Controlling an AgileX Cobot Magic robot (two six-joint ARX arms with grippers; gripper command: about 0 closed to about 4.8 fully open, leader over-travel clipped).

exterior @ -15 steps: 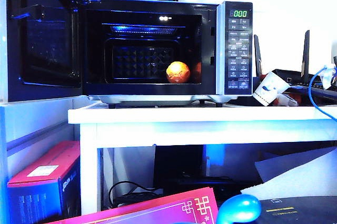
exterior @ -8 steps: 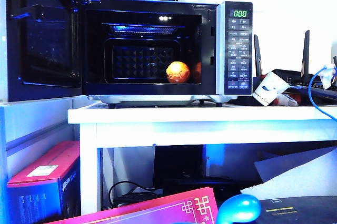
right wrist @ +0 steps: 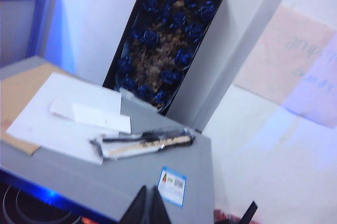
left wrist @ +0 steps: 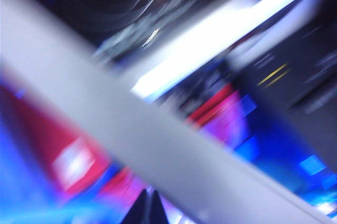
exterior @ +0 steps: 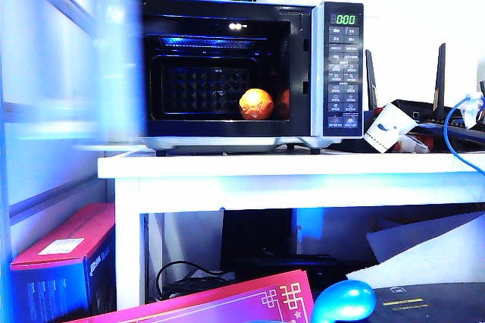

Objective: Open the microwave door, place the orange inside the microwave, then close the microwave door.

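Observation:
The microwave (exterior: 337,73) stands on a white table (exterior: 303,165) with its cavity showing. The orange (exterior: 256,103) rests inside, toward the cavity's right. The microwave door (exterior: 114,58) is a pale, motion-blurred streak at the oven's left edge, partway through its swing. Neither arm shows in the exterior view. In the heavily blurred left wrist view my left gripper (left wrist: 149,196) is shut on nothing, with a wide grey band (left wrist: 158,145) passing just ahead of its tips. My right gripper (right wrist: 149,192) is shut and empty above the oven's grey top (right wrist: 68,176).
On the oven's top lie white papers (right wrist: 63,116), a flat packet (right wrist: 142,141) and a sticker (right wrist: 172,184). A dark box of blue flowers (right wrist: 163,40) leans on the wall behind. A router with antennas (exterior: 424,111) stands right of the oven, and red boxes (exterior: 64,255) sit under the table.
The door, wide open at the left a moment ago, has swung toward the oven and is now a blur. The orange has not moved.

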